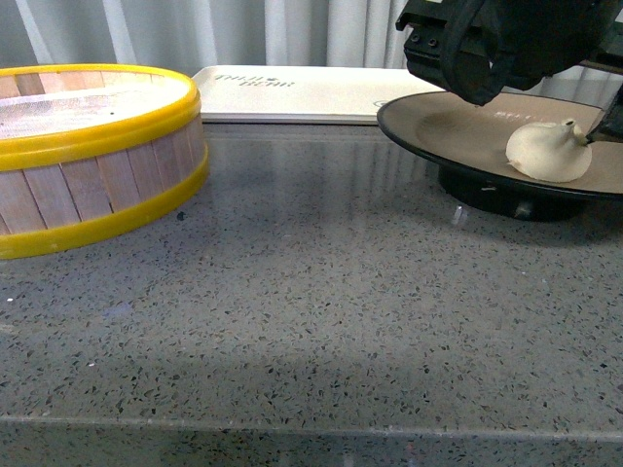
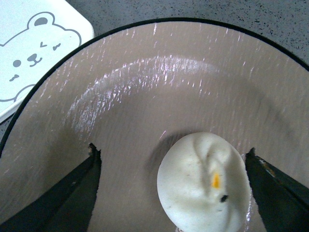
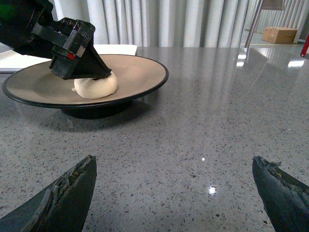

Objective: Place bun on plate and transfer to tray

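Front view — bun (image 1: 548, 153) on plate (image 1: 458, 126)

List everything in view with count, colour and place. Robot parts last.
bun: one, white, on the plate
plate: one, tan with black rim, right side of table
tray: one, cream-white, back of table
steamer basket: one, wood with yellow rims, left side
table: one, grey speckled
curtain: one, pale, behind table
cardboard box: one, brown, far background, right wrist view only
left gripper: one, black, open around bun
right gripper: one, black, open, empty
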Robot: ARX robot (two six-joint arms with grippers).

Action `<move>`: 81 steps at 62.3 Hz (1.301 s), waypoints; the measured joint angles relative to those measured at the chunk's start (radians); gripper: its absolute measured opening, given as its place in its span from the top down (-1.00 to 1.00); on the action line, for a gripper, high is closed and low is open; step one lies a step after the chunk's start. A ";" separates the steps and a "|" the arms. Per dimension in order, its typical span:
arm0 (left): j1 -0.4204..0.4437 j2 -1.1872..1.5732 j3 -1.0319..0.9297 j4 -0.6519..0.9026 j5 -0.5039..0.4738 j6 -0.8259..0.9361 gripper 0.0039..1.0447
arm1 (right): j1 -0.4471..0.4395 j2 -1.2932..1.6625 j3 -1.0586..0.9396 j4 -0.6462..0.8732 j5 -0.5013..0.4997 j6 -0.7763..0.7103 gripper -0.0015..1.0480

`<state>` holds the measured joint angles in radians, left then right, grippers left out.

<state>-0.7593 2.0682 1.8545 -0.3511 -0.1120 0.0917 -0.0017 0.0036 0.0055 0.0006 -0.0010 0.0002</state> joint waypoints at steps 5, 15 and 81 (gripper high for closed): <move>0.000 -0.010 0.000 0.000 0.001 0.000 -0.91 | 0.000 0.000 0.000 0.000 0.000 0.000 -0.84; 0.001 -0.032 0.001 0.000 0.008 -0.010 -0.88 | 0.000 0.000 0.000 0.000 0.000 0.000 -0.84; 0.676 -1.201 -1.249 0.636 0.048 -0.082 -0.12 | 0.000 0.000 0.000 0.000 0.000 0.000 -0.84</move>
<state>-0.0830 0.8677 0.6060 0.2844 -0.0643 0.0093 -0.0017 0.0036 0.0055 0.0006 -0.0010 0.0002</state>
